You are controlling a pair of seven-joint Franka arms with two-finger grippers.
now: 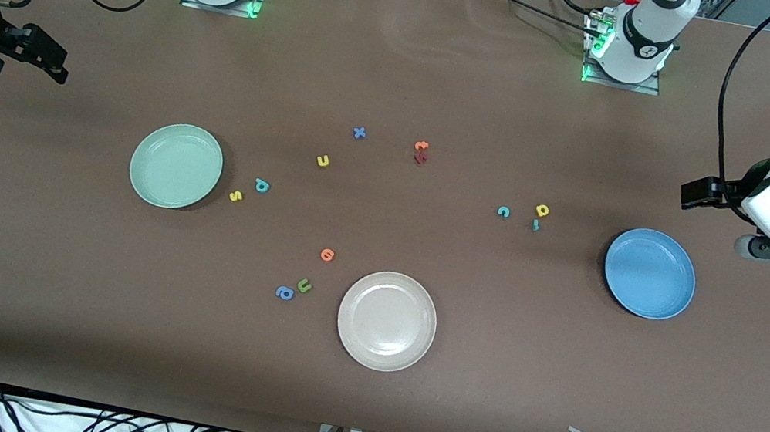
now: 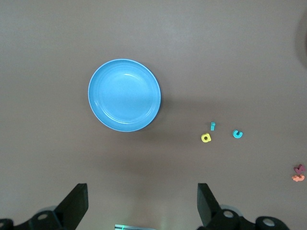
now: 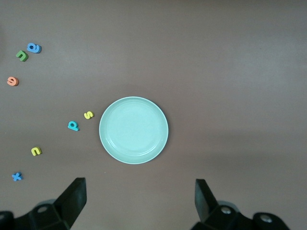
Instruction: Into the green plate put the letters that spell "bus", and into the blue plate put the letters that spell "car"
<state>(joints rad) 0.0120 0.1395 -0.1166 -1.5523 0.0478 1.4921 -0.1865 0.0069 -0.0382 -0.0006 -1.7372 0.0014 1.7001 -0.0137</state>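
The green plate (image 3: 134,130) lies below the right pincer (image 3: 136,203), the blue plate (image 2: 124,95) below the left pincer (image 2: 142,206); both pincers gape wide, empty.

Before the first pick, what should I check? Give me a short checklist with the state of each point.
1. Left end effector open, holding nothing: ok.
2. Right end effector open, holding nothing: ok.
3. Green plate holds no letters yet: ok.
4. Blue plate holds no letters yet: ok.
5. Yellow s, teal b, yellow u lie apart on the table: ok.
6. Teal c, yellow a, dark teal r not stacked: ok.
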